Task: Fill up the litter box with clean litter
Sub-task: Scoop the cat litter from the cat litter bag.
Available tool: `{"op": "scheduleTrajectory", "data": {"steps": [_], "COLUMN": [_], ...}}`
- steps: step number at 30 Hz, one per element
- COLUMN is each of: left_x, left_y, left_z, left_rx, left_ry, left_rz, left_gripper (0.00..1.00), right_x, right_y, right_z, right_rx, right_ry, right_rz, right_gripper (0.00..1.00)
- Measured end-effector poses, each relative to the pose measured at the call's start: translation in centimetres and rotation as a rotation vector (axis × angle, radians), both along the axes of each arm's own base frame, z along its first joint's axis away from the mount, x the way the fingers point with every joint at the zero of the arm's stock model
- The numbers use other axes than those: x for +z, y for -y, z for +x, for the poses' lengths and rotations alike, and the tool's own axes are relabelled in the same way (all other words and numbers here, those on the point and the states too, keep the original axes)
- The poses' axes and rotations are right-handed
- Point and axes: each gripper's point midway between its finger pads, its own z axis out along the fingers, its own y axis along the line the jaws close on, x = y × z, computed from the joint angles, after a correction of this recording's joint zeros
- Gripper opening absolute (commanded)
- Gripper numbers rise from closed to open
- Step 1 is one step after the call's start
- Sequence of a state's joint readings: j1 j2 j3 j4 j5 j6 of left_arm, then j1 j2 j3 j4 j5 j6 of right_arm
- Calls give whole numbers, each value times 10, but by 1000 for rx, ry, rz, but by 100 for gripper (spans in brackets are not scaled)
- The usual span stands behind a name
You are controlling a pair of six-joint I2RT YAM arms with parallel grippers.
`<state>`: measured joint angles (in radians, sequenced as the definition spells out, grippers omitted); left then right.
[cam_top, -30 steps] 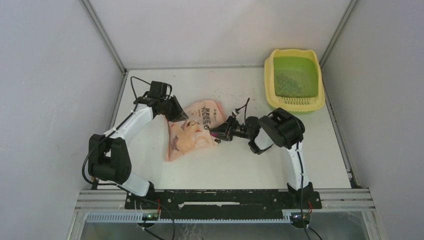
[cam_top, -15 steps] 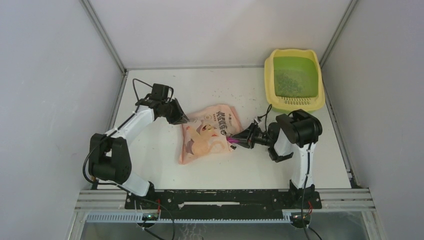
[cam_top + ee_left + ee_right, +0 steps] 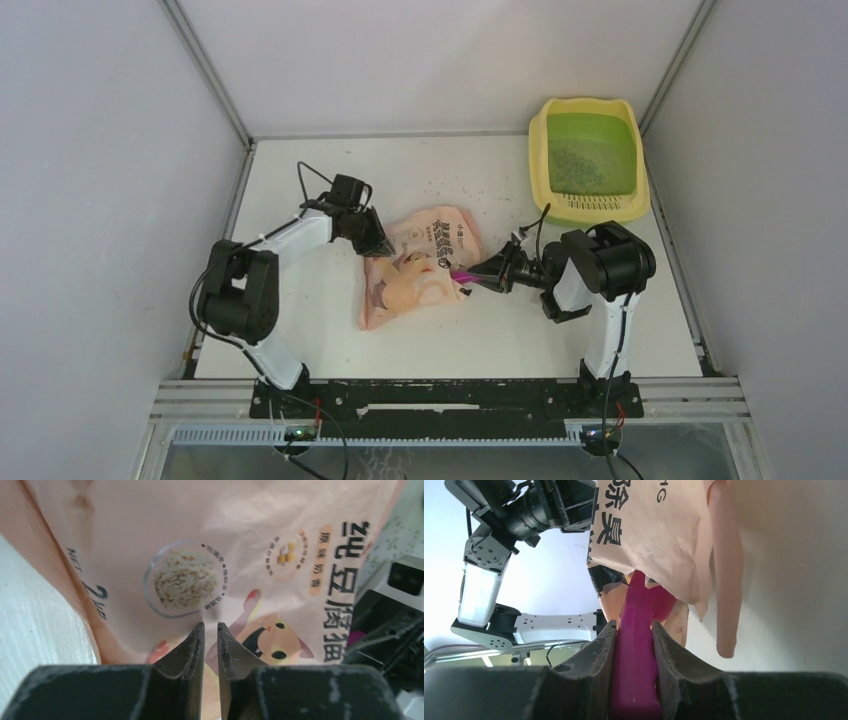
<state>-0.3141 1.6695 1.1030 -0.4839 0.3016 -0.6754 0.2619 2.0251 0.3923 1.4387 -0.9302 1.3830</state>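
The white worktop (image 3: 480, 340) carries the litter box (image 3: 597, 208) in its far right corner, slotted yellow step facing the arms. A peach-pink printed bag (image 3: 420, 270) lies crumpled at mid-worktop, well apart from the box. The left tool (image 3: 378, 247) sits at the bag's upper left corner, its jaws a narrow slit apart; whether they pinch the film I cannot tell. The right tool (image 3: 480, 275) meets the bag's right side and clamps the handle of a magenta scoop (image 3: 636, 670), whose front end disappears under the bag's torn edge. The litter (image 3: 575, 165) thinly covers the green basin, and stray granules dot the worktop.
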Motion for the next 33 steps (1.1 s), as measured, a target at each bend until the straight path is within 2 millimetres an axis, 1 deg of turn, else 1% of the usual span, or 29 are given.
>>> {"op": "scheduleTrajectory", "data": {"steps": [6, 8, 16, 24, 28, 33], "left_x": [-37, -44, -46, -47, -47, -47], "left_y": [0, 1, 3, 4, 5, 2], "left_z": [2, 3, 4, 3, 3, 4], "left_rx": [7, 9, 12, 8, 7, 13], "left_ry": [-72, -84, -85, -88, -88, -89], "left_rz": [33, 36, 31, 30, 27, 26], "left_gripper": [18, 18, 18, 18, 18, 18], "right_x": [-5, -8, -18, -20, -19, -16], "right_y": [9, 16, 46, 67, 81, 85], "right_z": [-2, -3, -5, -12, -16, -18], "right_rx": [-18, -31, -105, -134, -172, -185], "right_ry": [-10, -18, -57, -53, -55, -34], "right_rz": [-12, -16, -32, -33, -34, -40], "right_gripper": [0, 0, 0, 0, 0, 0]}}
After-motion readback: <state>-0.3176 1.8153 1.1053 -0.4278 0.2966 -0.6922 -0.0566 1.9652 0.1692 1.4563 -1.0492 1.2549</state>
